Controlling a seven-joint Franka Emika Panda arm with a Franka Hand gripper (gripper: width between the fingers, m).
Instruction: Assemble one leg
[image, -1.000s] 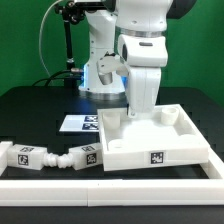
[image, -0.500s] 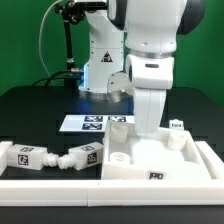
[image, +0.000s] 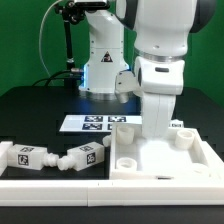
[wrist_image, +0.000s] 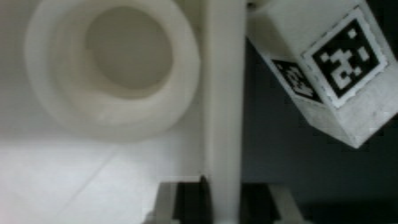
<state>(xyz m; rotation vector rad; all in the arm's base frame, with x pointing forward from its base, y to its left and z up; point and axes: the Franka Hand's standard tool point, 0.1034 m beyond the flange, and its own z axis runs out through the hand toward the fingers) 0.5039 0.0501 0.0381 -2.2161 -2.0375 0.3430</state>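
green wall at the back; black tabletop (image: 30, 110) under everything.

exterior view.
- robot arm (image: 160, 50): white, reaching straight down. its claw (image: 160, 134) is at the far wall of the white panel (image: 150, 162).
- white panel: large, square and tray-like, with a raised rim and round sockets in the corners. it lies toward the exterior view's right.
- leg (image: 24, 157) and second leg (image: 82, 156): chunky white pegs on their sides, end to end, near the front at the exterior view's left. the second leg lies just beside the panel's corner. both carry black-and-white square tags, patterns only, no letters legible.
- marker board (image: 95, 123): flat, white and tagged, lying behind the legs.
- small white peg (image: 182, 130): has a dark mark and sits just past the panel's far corner, at the exterior view's right.
- rail (image: 60, 186): long and white, along the front.
- stand (image: 66, 45): black, at the back.

wrist view, blurred.
- panel wall (wrist_image: 222, 100): runs between two dark fingers (wrist_image: 183, 203), which press close on either side. the claw is clenched on the white panel.
- socket (wrist_image: 107, 55): round, on one side of the wall.
- tagged leg (wrist_image: 334, 75): tilted, outside the panel, near the wall, over dark tabletop.
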